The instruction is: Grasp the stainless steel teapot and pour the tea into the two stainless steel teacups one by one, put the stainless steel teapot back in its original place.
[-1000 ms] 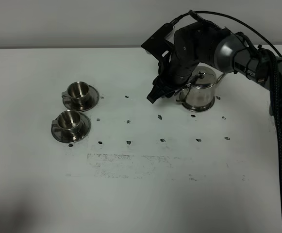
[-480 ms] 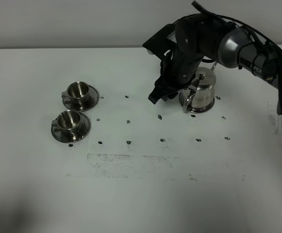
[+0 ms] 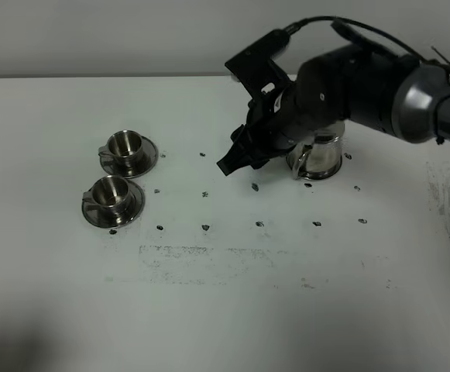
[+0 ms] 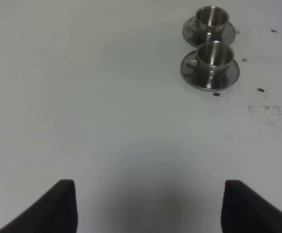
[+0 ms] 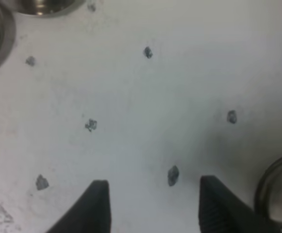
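The stainless steel teapot [image 3: 322, 157] stands at the back right of the white table, its top hidden behind my right arm. Only its loop handle and lower body show, and its edge [image 5: 278, 191] appears in the right wrist view. My right gripper [image 3: 235, 161] [image 5: 154, 204] hangs open just left of the teapot, holding nothing. The two stainless steel teacups [image 3: 124, 146] [image 3: 110, 194] sit on saucers at the left, also seen as the farther teacup [image 4: 211, 17] and the nearer teacup [image 4: 214, 55]. My left gripper [image 4: 150, 206] is open over bare table. The tea is out of view.
Small dark marks [image 3: 259, 224] dot the table between cups and teapot. A smudged grey patch [image 3: 209, 260] lies nearer the front. The table's back edge [image 3: 93, 76] meets a grey wall.
The teapot turned on the spot, its handle swinging toward the front. My right arm then leaned toward the front over it, hiding its lid, and the open gripper moved left, away from the pot.
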